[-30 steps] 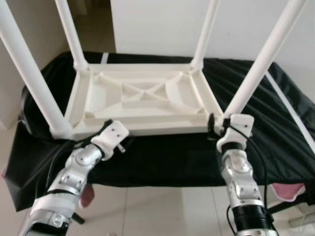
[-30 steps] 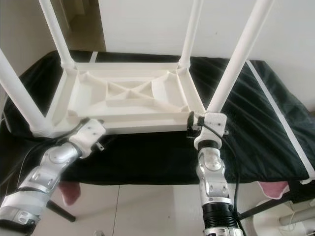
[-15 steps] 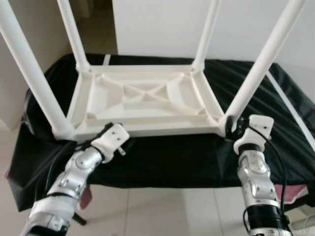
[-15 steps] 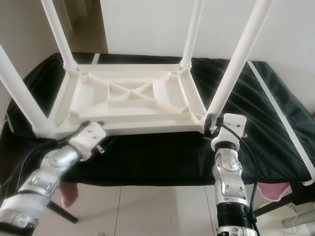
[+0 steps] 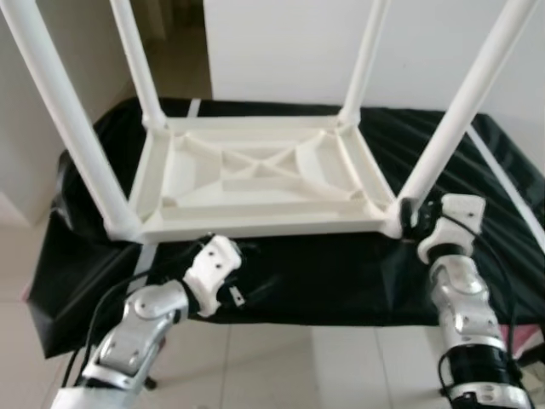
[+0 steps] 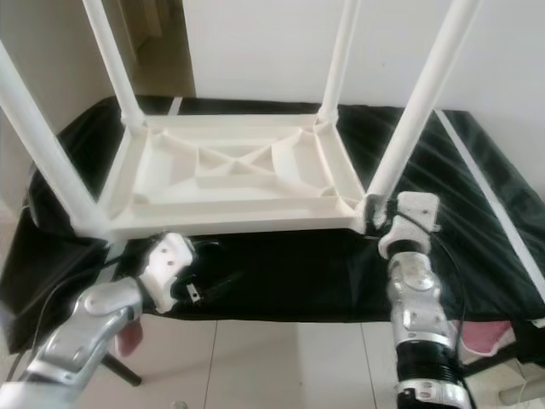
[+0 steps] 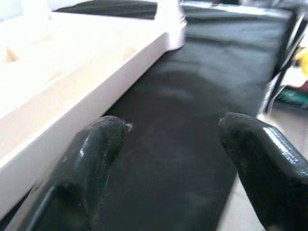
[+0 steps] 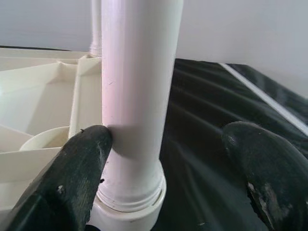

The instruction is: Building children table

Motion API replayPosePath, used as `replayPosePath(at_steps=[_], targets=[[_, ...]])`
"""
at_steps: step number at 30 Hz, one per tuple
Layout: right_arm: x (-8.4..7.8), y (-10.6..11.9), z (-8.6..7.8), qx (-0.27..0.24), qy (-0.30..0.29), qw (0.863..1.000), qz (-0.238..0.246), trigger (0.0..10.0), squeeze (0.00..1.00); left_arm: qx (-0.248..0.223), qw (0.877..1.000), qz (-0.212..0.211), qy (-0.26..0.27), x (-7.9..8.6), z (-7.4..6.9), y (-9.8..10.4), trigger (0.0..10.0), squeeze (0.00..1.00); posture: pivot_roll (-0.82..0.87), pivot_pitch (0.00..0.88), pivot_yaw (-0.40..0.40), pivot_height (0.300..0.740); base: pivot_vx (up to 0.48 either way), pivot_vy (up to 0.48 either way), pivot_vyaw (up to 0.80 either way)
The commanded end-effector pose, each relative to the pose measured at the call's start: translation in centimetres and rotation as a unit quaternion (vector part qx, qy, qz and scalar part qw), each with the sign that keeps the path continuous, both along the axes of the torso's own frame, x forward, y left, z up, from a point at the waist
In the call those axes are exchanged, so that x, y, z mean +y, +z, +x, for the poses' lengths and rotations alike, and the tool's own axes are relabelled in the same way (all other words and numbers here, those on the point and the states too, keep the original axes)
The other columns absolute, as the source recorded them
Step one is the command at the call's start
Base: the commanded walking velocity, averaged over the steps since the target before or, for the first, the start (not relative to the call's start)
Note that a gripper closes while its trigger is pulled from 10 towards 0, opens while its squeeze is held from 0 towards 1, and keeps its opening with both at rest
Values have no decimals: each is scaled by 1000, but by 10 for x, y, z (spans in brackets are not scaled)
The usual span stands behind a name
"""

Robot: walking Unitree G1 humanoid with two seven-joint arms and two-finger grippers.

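Note:
The white children's table [image 5: 255, 223] lies upside down on a black cloth [image 5: 324, 273], its four legs pointing up. My left gripper [image 7: 173, 127] hangs open over the cloth's front edge, a little short of the table's near rim [image 7: 72, 91], with nothing between its fingers. My right gripper [image 5: 410, 213] stands open at the base of the near right leg [image 8: 137, 96]. One finger [image 8: 82, 159] touches that leg, and the other finger [image 8: 262, 159] stays well apart from it over the cloth.
The cloth-covered surface [image 6: 477, 196] carries a white stripe [image 6: 490, 204] along its right side. A white wall [image 5: 281, 43] rises right behind it, with a doorway [image 6: 153, 43] at the back left. Tiled floor [image 5: 281, 366] lies below me, with a pink thing [image 6: 481, 339] at the right.
The camera has shifted. My left gripper has drawn back and up from the table's near rim. My right gripper has moved right, from the rim's inner side to the near right leg.

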State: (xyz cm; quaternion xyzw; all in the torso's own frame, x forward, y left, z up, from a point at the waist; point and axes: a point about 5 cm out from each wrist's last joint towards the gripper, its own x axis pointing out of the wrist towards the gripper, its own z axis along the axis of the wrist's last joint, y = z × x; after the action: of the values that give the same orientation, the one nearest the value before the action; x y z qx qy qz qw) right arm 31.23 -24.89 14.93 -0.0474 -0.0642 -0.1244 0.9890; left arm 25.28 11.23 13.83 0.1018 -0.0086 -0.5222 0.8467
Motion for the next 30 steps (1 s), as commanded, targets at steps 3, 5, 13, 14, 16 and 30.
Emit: replayPosePath(at_steps=[3, 5, 13, 14, 16, 30], targets=[[-13, 2, -2, -7, -29, 1000, 0, 10000, 0, 24, 999, -5, -22, 1, -7, 0, 10000, 0, 80, 6, -41, 740, 0, 0, 0], [-20, 3, -2, -9, -43, 999, -2, 10000, 0, 42, 999, 2, -16, 15, -11, 0, 10000, 0, 86, 7, -42, 740, 0, 0, 0], [-49, 5, 0, 2, -115, 993, -11, 10000, 0, 82, 993, 42, 76, 84, -2, -1, 10000, 0, 96, 14, -40, 740, 0, 0, 0], [-49, 5, 0, 2, -115, 993, -11, 10000, 0, 82, 993, 42, 76, 84, -2, -1, 10000, 0, 96, 14, -40, 740, 0, 0, 0], [-53, 6, 1, 3, -122, 993, -9, 10000, 0, 86, 991, 40, 90, 91, -1, 0, 10000, 0, 95, 14, -39, 740, 0, 0, 0], [-33, -12, -10, 12, -116, 993, 7, 10000, 0, 64, 961, 66, 262, 184, 5, 20, 10000, 0, 79, 37, -49, 740, 0, 0, 0]])
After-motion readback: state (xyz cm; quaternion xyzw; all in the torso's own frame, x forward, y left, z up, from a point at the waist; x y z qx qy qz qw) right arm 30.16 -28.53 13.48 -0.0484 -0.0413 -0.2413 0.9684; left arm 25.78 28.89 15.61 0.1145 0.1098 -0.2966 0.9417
